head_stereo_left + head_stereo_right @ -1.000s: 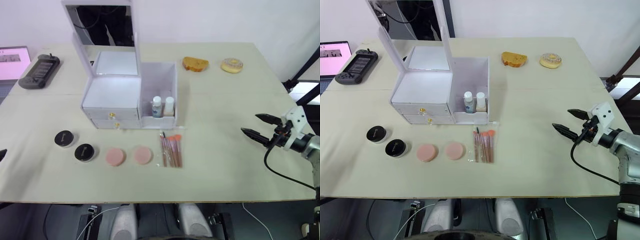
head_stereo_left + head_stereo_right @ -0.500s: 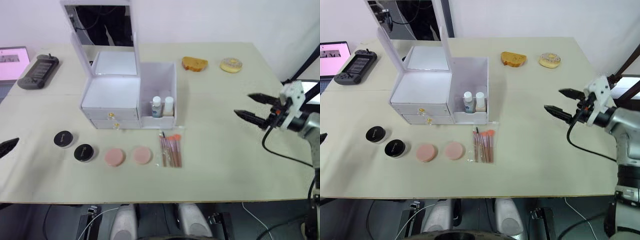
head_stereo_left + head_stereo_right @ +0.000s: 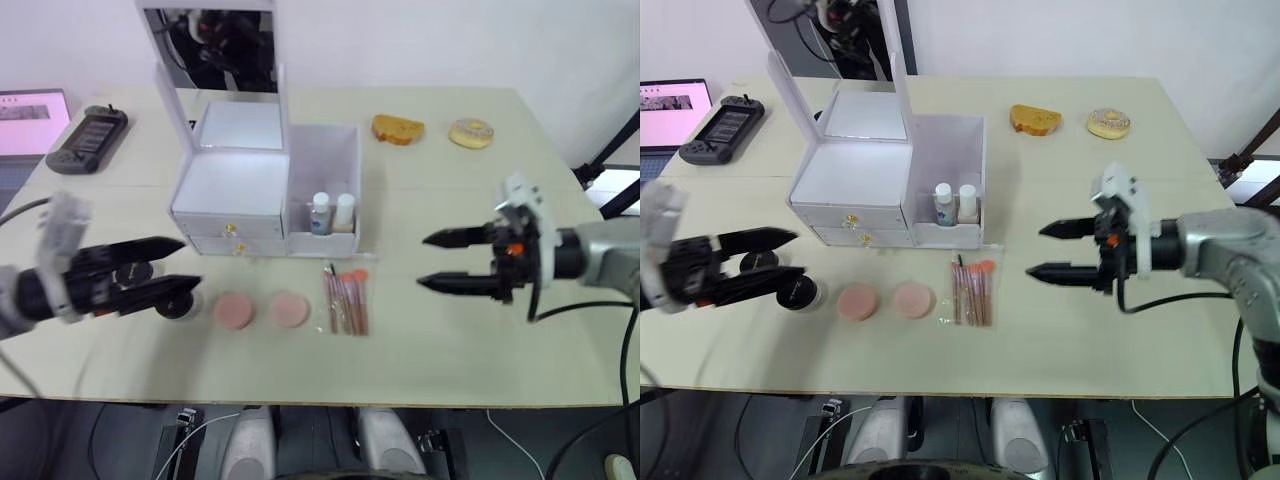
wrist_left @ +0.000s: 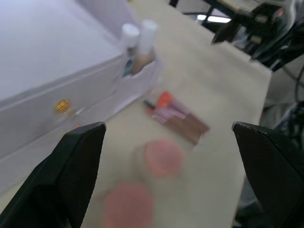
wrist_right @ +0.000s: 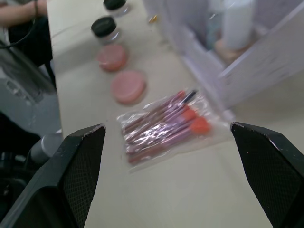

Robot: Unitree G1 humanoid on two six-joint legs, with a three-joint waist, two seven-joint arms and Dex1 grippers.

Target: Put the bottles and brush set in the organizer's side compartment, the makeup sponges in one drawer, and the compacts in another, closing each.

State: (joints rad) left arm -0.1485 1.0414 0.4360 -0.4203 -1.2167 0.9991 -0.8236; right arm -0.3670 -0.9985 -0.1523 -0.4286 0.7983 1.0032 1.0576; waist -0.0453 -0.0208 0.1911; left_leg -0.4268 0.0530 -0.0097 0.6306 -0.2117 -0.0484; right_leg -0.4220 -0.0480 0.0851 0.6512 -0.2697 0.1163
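Note:
The white organizer point(image 3: 232, 195) stands with its mirror lid upright and both drawers shut. Two bottles point(image 3: 331, 212) stand in its side compartment point(image 3: 325, 165). In front lies the brush set point(image 3: 347, 301), with two pink makeup sponges point(image 3: 232, 311) point(image 3: 290, 309) to its left. Two black compacts point(image 5: 105, 26) point(image 5: 114, 4) lie further left. My left gripper point(image 3: 192, 263) hovers open over the compacts and partly hides them. To the right of the brush set, my right gripper point(image 3: 421, 261) hangs open above the table, pointing at it.
A piece of bread point(image 3: 398, 129) and a donut point(image 3: 470, 132) lie at the back right. A black game controller point(image 3: 88, 140) and a laptop point(image 3: 25, 108) sit at the back left. The table's front right is bare.
My left gripper has come in from the left edge to above the compacts. My right gripper has swung left from the table's right edge toward the brush set. The camera shifted slightly.

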